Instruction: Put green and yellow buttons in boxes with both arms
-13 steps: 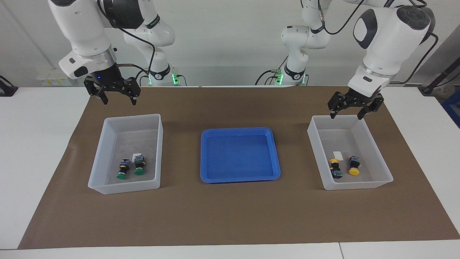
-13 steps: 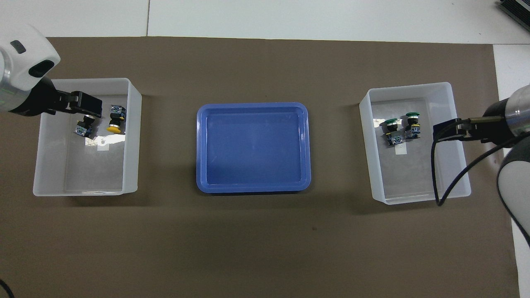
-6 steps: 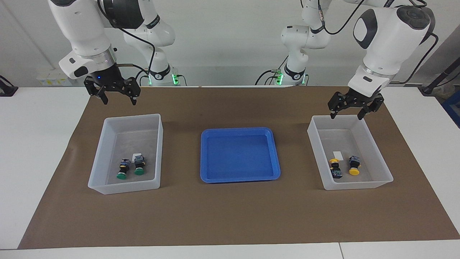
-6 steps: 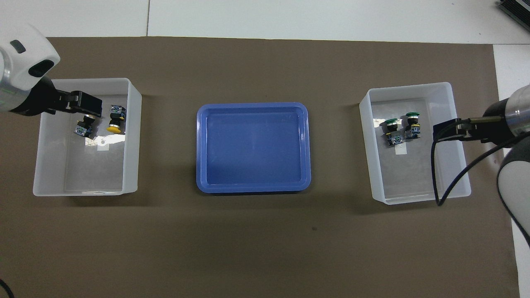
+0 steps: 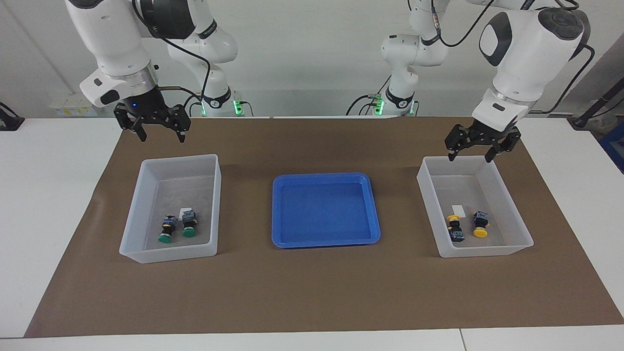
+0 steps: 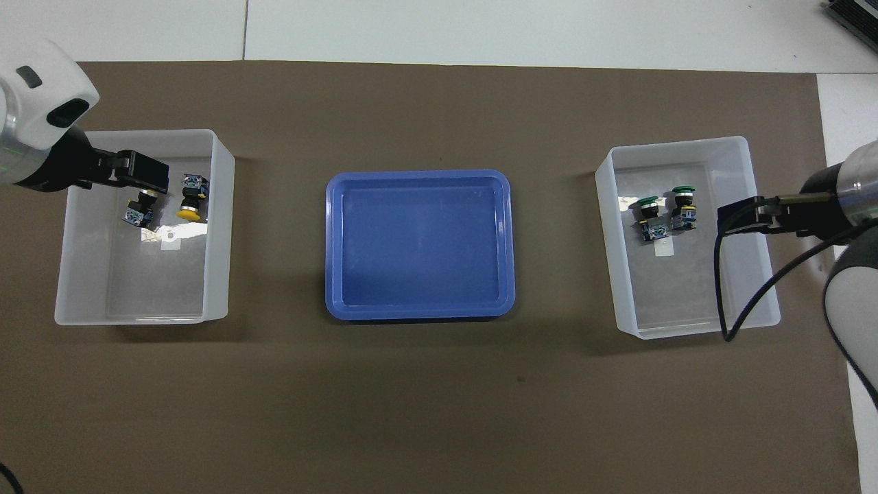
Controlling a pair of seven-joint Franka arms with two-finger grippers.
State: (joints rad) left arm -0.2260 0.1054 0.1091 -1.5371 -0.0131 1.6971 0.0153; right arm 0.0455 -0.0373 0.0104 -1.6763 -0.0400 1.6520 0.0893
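both pairs of buttons (image 5: 176, 229) lay in their boxes (image 5: 146, 204) — left gripper (image 5: 477, 153) and right gripper (image 5: 158, 134) hung above, jaws apart, empty.

Nothing has moved or changed.

I am working in a robotics lab: two white arms (image 5: 117, 44) stand bolted at one edge of a white table (image 5: 48, 195) against a bare wall. Loose cables (image 5: 365, 100) and green status lights (image 5: 237, 106) sit at their bases, and a brown mat (image 6: 439, 398) covers the work surface.
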